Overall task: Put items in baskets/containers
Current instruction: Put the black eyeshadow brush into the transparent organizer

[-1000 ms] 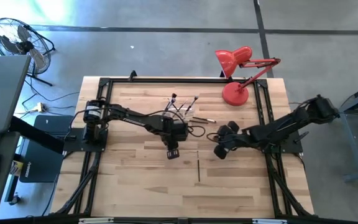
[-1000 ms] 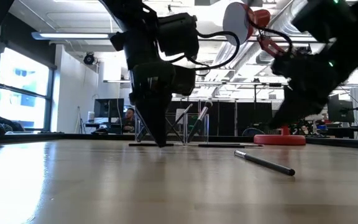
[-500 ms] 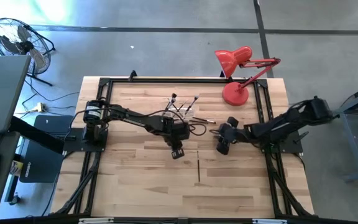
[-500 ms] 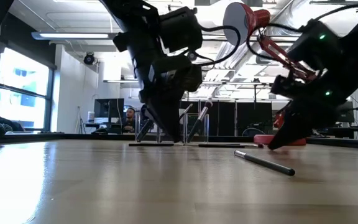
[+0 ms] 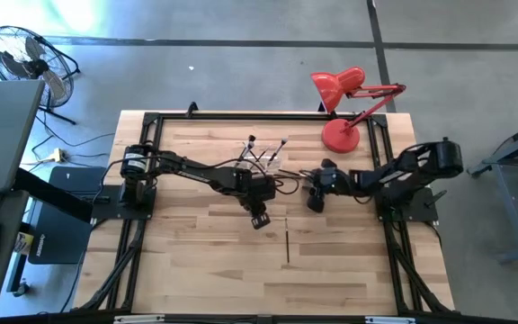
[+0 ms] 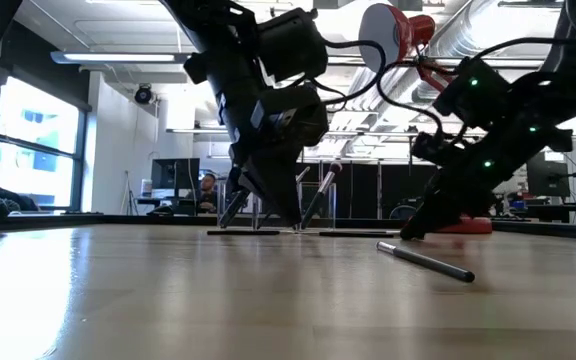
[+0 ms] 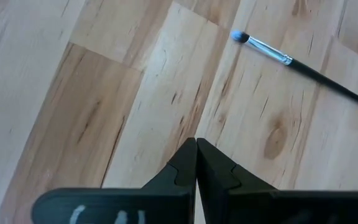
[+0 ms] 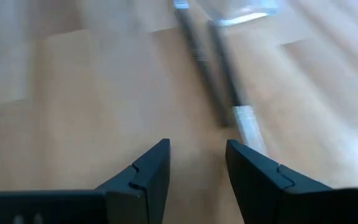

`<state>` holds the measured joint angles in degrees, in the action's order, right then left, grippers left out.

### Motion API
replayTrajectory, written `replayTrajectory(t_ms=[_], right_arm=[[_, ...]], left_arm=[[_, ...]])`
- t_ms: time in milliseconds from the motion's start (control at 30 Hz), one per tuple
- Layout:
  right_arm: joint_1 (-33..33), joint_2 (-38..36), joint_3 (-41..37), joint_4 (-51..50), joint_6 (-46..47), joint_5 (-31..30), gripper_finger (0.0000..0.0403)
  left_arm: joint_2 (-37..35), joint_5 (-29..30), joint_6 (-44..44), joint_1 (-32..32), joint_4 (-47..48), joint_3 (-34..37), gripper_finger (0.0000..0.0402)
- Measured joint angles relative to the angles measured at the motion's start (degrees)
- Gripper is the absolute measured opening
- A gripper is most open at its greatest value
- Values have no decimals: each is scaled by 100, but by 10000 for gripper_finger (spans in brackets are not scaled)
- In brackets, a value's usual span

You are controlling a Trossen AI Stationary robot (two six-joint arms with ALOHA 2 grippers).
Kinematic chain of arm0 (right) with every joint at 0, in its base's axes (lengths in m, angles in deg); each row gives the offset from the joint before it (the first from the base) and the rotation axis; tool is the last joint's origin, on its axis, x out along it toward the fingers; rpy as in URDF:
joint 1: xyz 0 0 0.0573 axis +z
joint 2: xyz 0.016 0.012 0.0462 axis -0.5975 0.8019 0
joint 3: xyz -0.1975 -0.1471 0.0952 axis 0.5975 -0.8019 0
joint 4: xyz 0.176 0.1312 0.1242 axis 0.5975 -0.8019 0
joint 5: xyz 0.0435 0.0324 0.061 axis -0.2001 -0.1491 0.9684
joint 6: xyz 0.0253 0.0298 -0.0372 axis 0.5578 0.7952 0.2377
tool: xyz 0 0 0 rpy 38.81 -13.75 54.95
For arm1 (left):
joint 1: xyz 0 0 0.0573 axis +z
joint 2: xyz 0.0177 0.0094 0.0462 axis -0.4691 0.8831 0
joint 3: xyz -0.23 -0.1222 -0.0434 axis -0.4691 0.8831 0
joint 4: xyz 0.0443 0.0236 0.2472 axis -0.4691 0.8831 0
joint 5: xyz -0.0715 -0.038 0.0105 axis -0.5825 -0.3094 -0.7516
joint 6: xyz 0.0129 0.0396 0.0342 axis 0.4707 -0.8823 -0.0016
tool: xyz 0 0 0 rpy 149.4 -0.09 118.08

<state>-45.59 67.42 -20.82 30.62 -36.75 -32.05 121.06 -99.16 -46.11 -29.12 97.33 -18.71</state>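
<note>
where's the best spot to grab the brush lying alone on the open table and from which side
Take the lone brush at the middle of its dark handle, straight down from above, fingers set across its length. It lies flat on the table, thin and straight, so a side approach would probably find nothing to catch. The left gripper, shut, is nearest.

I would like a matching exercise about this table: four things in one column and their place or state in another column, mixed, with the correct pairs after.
Things:
1. left gripper
2. right gripper
3. red desk lamp
4. lone brush

Places or states:
A. stands at the table's far right corner
B. fingers shut, holding nothing, mid-table
C. lies flat on the wood, nearer the front edge than both grippers
D. fingers open, low over brushes beside the clear holder

Pairs: 1-B, 2-D, 3-A, 4-C
</note>
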Motion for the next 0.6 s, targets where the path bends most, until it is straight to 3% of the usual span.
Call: replayTrajectory(t_ms=[133,467,600], right_arm=[[-325,4,82,-37,-199,-151,151],[-834,2,157,11,-813,1236,149],[-835,2,157,28,-936,1407,149]], left_arm=[[0,0,2,0,-16,0,1],[0,-2,2,0,-32,0,1],[0,-4,-2,0,-37,0,1]])
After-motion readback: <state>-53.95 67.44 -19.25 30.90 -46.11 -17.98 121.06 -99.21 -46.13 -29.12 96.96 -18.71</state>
